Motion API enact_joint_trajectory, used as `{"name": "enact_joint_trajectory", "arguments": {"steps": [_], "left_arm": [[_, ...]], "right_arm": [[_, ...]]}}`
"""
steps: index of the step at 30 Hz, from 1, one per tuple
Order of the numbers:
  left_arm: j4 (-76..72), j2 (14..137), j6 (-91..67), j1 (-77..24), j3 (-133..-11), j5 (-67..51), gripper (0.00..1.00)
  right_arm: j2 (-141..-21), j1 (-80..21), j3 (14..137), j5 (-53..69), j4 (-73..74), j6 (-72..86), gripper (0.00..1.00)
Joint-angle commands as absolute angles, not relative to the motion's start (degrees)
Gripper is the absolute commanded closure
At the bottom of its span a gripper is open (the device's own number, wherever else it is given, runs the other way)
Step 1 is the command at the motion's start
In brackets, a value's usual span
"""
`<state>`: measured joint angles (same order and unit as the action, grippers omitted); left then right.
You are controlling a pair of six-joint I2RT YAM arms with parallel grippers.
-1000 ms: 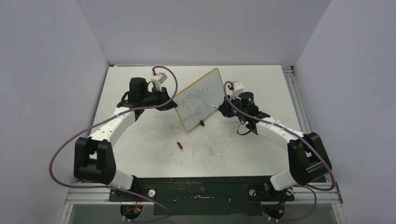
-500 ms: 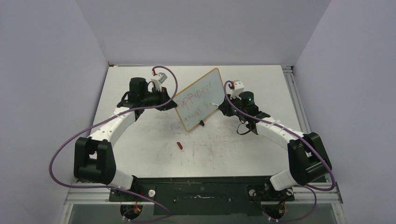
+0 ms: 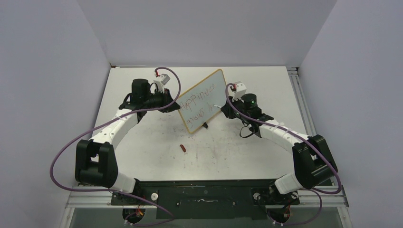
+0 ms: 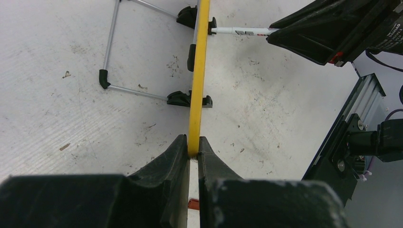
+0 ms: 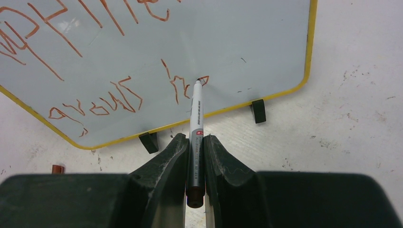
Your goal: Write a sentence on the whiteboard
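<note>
The whiteboard [image 3: 202, 100] stands tilted on black feet at mid table, its yellow frame edge-on in the left wrist view [image 4: 198, 71]. My left gripper [image 4: 192, 142] is shut on the frame's near edge; it shows in the top view [image 3: 172, 103]. My right gripper [image 5: 195, 142] is shut on a white-and-grey marker [image 5: 196, 118], whose tip touches the board [image 5: 266, 52] at the end of the lower line. The sentence [image 5: 119, 90] is red lettering in two slanted lines, "Happiness" above "grows h…"; it also shows in the top view [image 3: 198, 104]. The right gripper [image 3: 222, 108] is at the board's right side.
A red marker cap [image 3: 183, 148] lies on the table in front of the board. The board's wire stand [image 4: 114, 42] props it from behind. A silver-grey rail [image 4: 351, 137] runs along the table's right edge. The tabletop carries scattered scuff marks.
My right arm has shifted slightly left toward the board, and the marker has added strokes after the "h" in the lower line. The left arm and board have not moved.
</note>
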<state>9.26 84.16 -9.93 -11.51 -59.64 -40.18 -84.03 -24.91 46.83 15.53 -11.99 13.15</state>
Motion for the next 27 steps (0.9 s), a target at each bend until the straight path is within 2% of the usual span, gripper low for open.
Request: {"name": "enact_joint_trajectory", "arguments": {"steps": [1,27], "left_arm": [[8.66,84.01,-10.55,-11.15,-62.26,-42.62,1.00],[8.43,83.74,-10.63,-11.15,-62.16,-42.79,1.00]], "right_arm": [[-82.15,-27.37,48.60,14.92,-15.78,11.40,0.95],[-84.74,-29.72,47.02,8.17,-11.81,10.36,0.95]]}}
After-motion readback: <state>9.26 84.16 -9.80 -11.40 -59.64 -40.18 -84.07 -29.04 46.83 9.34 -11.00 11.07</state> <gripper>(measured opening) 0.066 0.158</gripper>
